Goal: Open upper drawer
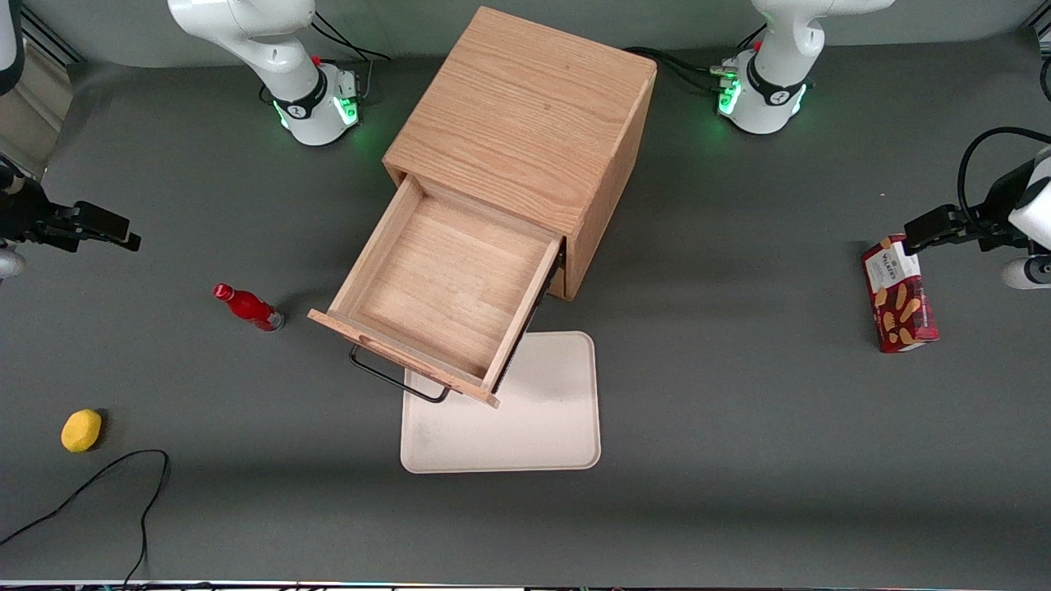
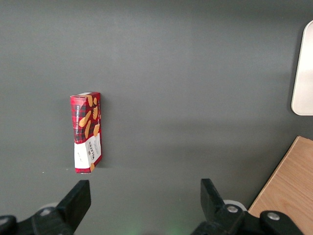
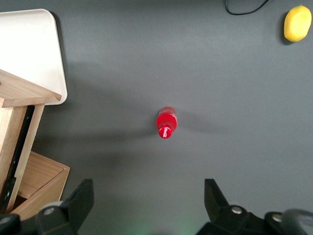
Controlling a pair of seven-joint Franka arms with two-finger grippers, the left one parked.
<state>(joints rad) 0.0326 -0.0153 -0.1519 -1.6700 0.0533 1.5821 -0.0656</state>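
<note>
The upper drawer (image 1: 443, 287) of the wooden cabinet (image 1: 525, 115) stands pulled far out, and its bare oak floor shows. Its thin black wire handle (image 1: 394, 382) hangs from the drawer front, on the side nearest the front camera. The lower drawer is hidden under it. My gripper (image 1: 123, 234) hovers toward the working arm's end of the table, well apart from the cabinet. It is open, with nothing between its fingers. In the right wrist view the gripper (image 3: 149, 193) looks down on grey table, and a corner of the drawer front (image 3: 24, 93) shows.
A red bottle (image 1: 248, 307) stands between my gripper and the drawer. A yellow lemon-shaped object (image 1: 81, 430) and a black cable (image 1: 98, 484) lie nearer the front camera. A cream tray (image 1: 542, 410) sits partly under the drawer front. A red biscuit box (image 1: 899, 294) lies toward the parked arm's end.
</note>
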